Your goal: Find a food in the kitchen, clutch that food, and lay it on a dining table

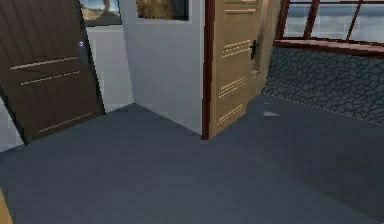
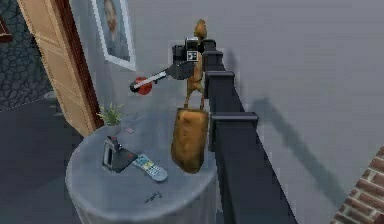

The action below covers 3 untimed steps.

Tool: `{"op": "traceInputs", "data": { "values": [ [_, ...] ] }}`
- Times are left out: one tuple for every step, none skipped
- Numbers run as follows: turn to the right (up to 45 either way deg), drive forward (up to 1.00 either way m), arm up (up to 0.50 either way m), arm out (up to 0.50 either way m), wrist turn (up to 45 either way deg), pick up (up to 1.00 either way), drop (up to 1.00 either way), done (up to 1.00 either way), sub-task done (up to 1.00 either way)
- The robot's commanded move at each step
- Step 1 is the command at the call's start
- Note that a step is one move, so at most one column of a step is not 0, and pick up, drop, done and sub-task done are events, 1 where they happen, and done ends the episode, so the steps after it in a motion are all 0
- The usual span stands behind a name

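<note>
A round grey tabletop (image 2: 92, 185) with a smooth matt surface carries a tall brown carved statue (image 2: 188, 138) at its right edge, just beside the dark square arm (image 2: 238, 135). A small leafy plant (image 2: 113, 114) stands near the far edge, and a dark upright gadget (image 2: 117, 153) and a flat grey remote (image 2: 152, 168) lie near the middle. The hand (image 2: 148, 84) hangs above the far edge and holds a small red round thing (image 2: 143, 87) at its thin fingers (image 2: 162, 75), clear of the tabletop; how wide it stands cannot be told. Ahead, bare dark floor (image 1: 200, 170) lies broad between a dark panelled door (image 1: 45, 70) and a pale wooden door (image 1: 232, 60).
</note>
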Motion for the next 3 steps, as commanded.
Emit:
{"op": "traceInputs", "data": {
  "values": [
    [0.0, 0.0, 0.0, 0.0, 0.0, 0.0, 1.0, 0.0, 0.0],
    [0.0, 0.0, 0.0, -0.1, 0.0, 0.0, 0.0, 0.0, 0.0],
    [0.0, 0.0, 0.0, 0.0, 0.0, 0.0, 0.0, 1.0, 0.0]
  ]
}}
